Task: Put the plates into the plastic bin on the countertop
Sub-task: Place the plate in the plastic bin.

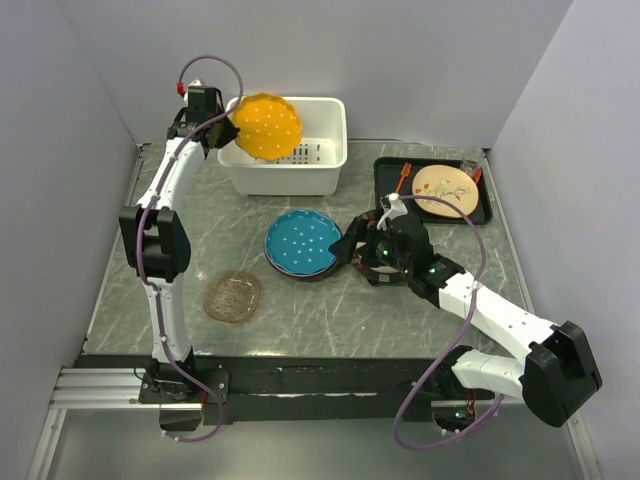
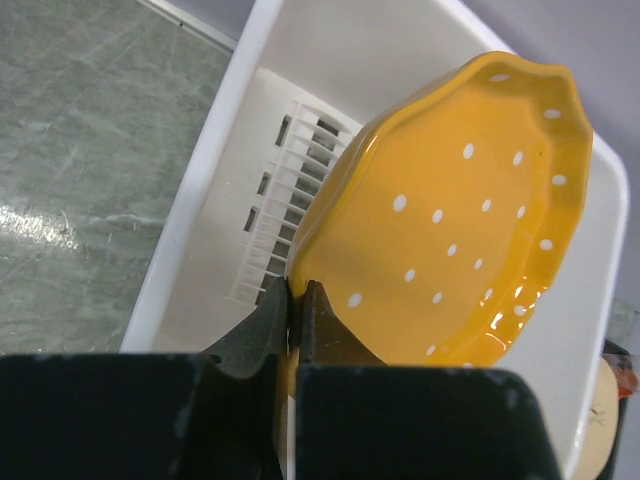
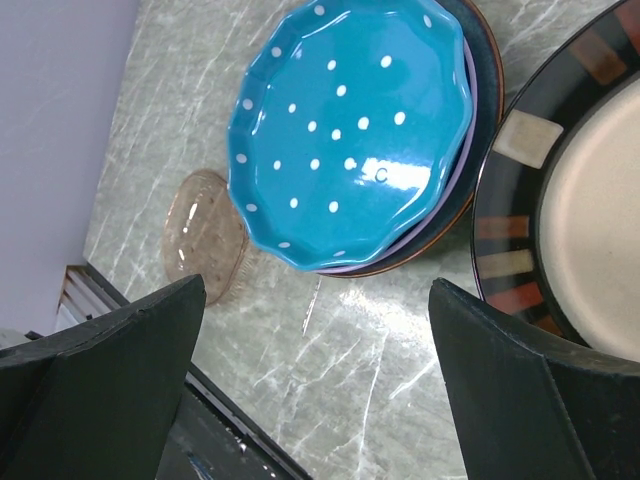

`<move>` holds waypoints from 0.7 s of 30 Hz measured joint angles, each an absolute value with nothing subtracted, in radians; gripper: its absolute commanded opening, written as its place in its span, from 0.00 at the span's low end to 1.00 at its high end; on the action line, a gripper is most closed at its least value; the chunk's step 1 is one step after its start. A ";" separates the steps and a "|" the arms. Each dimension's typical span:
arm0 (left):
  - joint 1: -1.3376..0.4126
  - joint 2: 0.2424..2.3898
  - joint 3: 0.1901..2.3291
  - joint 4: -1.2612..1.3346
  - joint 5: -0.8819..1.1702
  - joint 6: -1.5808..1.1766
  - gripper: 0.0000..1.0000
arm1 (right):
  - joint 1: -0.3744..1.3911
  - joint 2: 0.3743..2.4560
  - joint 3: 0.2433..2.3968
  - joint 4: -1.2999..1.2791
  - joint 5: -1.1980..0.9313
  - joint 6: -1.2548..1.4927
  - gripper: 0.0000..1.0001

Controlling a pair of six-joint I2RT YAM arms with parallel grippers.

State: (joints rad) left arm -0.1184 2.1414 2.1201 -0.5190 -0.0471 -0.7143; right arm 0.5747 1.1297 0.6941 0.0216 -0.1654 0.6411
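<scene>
Bin (image 1: 285,182) at table's (image 1: 400,300) 12 o'clock – held plate (image 1: 266,125) over its 9 o'clock end, in L gripper's (image 1: 228,133) pinch. Plate stack (image 1: 302,243) mid-table; glass plate (image 1: 233,296) at stack's 8 o'clock, single plate (image 3: 570,200) just beside at 3. Tray (image 1: 385,190) at table's 2 o'clock w/ lone plate (image 1: 444,190) on it.

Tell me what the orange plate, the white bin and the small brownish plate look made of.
The orange plate: probably glazed ceramic, glossy, with sharp highlights near its scalloped rim; bin: moulded plastic, smooth satin white, slotted base; amber plate: clear tinted glass or plastic; the marbled counter shows through it.
</scene>
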 measured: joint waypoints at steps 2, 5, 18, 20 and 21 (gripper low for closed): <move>-0.123 2.170 2.139 -0.527 -0.059 -0.711 0.01 | 0.575 1.130 0.693 0.021 -0.165 0.640 1.00; -0.130 2.201 2.155 -0.528 -0.069 -0.707 0.01 | 0.575 1.130 0.691 0.022 -0.166 0.638 1.00; -0.189 2.271 2.267 -0.526 -0.101 -0.631 0.08 | 0.574 1.130 0.667 0.022 -0.166 0.638 1.00; -0.207 2.275 2.277 -0.521 -0.112 -0.608 0.07 | 0.573 1.130 0.667 0.022 -0.166 0.638 1.00; -0.216 2.275 2.279 -0.520 -0.119 -0.595 0.06 | 0.573 1.130 0.667 0.022 -0.166 0.638 1.00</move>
